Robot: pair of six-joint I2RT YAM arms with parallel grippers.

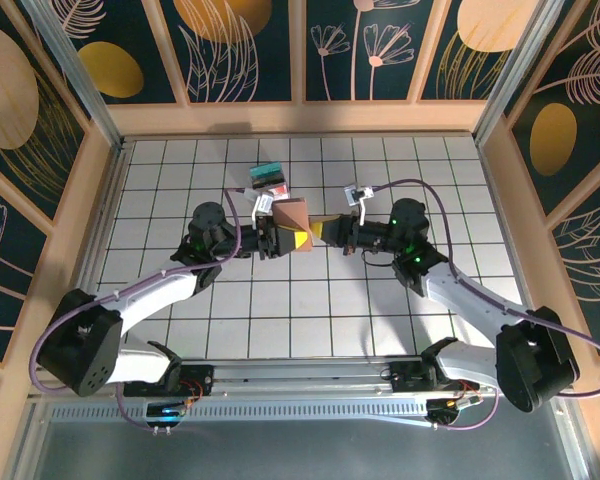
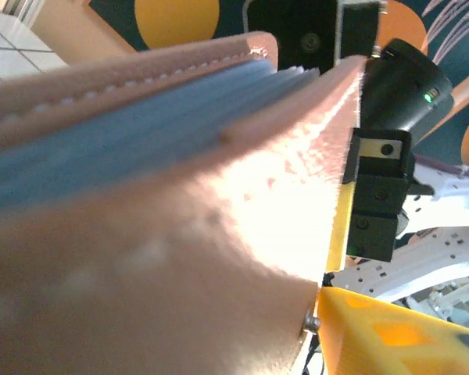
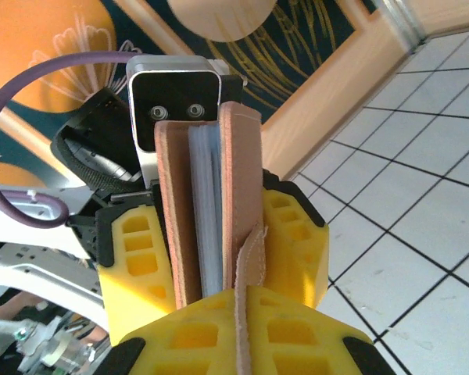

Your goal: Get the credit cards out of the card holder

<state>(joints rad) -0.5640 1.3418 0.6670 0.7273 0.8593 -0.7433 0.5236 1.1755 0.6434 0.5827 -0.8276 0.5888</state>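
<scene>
The tan-pink card holder [image 1: 291,220] is held up off the tiles between my two grippers. My right gripper [image 3: 246,301] is shut on its thin leather strap [image 3: 248,258]. The folded holder [image 3: 238,172] stands straight up from there, its flaps slightly apart over grey-blue layers [image 3: 206,203]. I cannot tell the credit cards from that lining. My left gripper [image 1: 283,236] is open, its yellow fingers [image 3: 137,258] standing on either side of the holder, close against both flaps. In the left wrist view the holder [image 2: 180,219] is very near, and one yellow finger [image 2: 391,336] sits by its metal snap stud [image 2: 313,322].
A few loose teal, black and red-white cards lie on the white tiled floor [image 1: 310,300] just behind the holder. Wooden walls [image 1: 300,118] enclose the floor on three sides. The right arm's black wrist [image 2: 391,101] is close in front of the left wrist camera.
</scene>
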